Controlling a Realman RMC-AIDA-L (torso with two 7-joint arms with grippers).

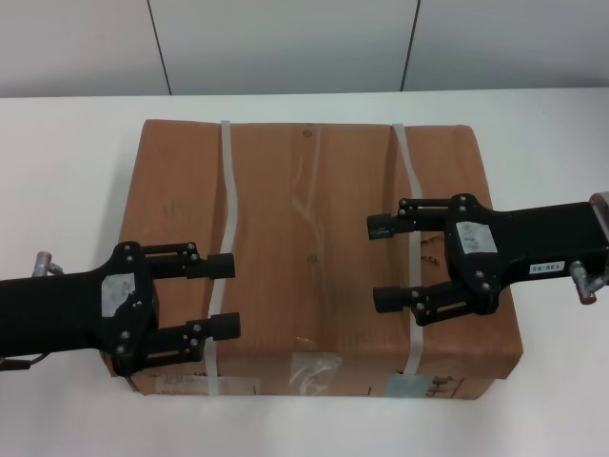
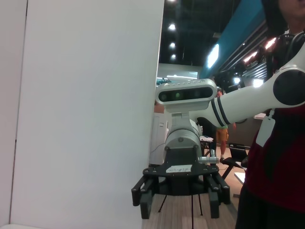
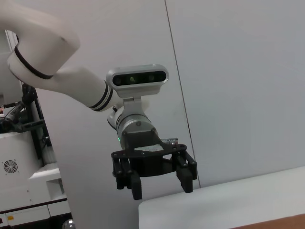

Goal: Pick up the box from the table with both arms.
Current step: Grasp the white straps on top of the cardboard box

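1. Head view shows the box [image 1: 314, 257] lying flat on the table [image 1: 67, 190], directly in front of me, its long axis running left to right and its taped, labelled front face turned toward me.
2. My left gripper [image 1: 225, 296] hovers over the box's left end, fingers pointing inward toward the middle, spread partway with nothing between them. It sits next to the left strap [image 1: 226, 190], close to the near edge.
3. My right gripper [image 1: 384, 263] mirrors it over the right end, jaws wide apart and likewise empty, fingertips about at the right strap [image 1: 411, 171] and a little farther from the near edge than the left.
4. Each wrist view looks across at the other arm: the left wrist view shows my right gripper [image 2: 180, 195] and the right wrist view shows my left gripper [image 3: 159, 186], both spread apart. Neither view shows the box surface clearly.
5. What matters, as I judge it: both grippers are above the top face and inboard of the short ends, so the box lies below and between them. To lift it, I would have to move each arm outward and down to its own end, then press in along the long axis. Neither arm is clearly nearer its end.
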